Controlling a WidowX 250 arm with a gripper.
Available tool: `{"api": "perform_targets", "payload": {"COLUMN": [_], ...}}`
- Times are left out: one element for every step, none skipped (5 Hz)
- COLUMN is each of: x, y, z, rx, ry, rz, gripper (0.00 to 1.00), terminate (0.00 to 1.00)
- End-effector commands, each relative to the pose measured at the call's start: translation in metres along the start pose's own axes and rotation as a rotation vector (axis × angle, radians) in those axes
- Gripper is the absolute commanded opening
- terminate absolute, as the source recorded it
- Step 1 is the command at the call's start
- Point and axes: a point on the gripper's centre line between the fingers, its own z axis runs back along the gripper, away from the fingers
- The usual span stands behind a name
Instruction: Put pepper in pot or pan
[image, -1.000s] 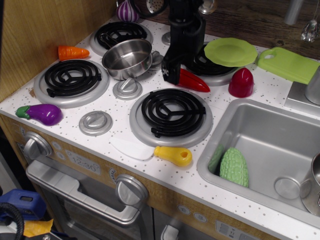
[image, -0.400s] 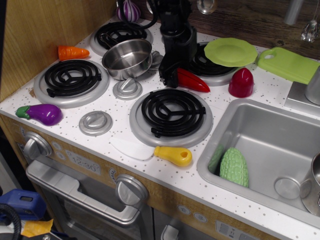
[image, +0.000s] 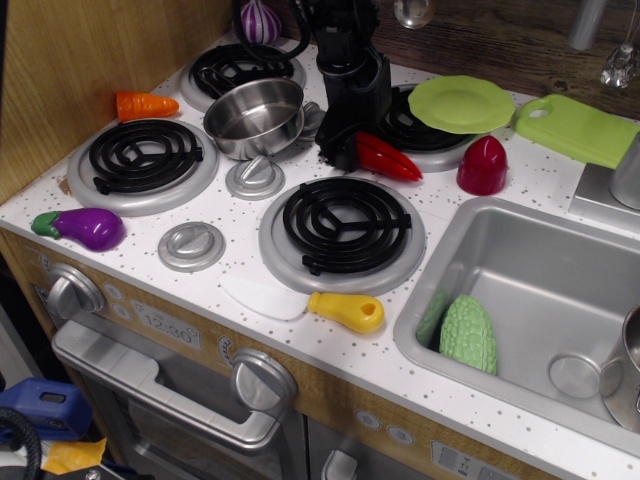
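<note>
Now gripper (image: 343, 152) sits low over stem end of pepper (image: 388, 159), jaws apparently clenched on it for the lift toward pot (image: 255, 117) just left.

the scene is evenly and brightly lit from above; glare is seen on the pot (image: 255, 117), and focus is kept sharp.

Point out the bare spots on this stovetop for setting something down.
Free: the front right burner, and the front left burner between carrot and eggplant. Crowded: around the pot, where the pincer meets the pepper.
</note>
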Motion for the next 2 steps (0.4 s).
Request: {"api": "perform_targets", "payload": {"x": [-0.011,-0.022], "y": [0.007,0.008], "z": [0.058,0.088], "rx": [-0.015,-0.062], "ry": [0.106,0.148], "rz": [-0.025,-0.054], "gripper": [0.00,0.00], "terminate": [0.00,0.00]}}
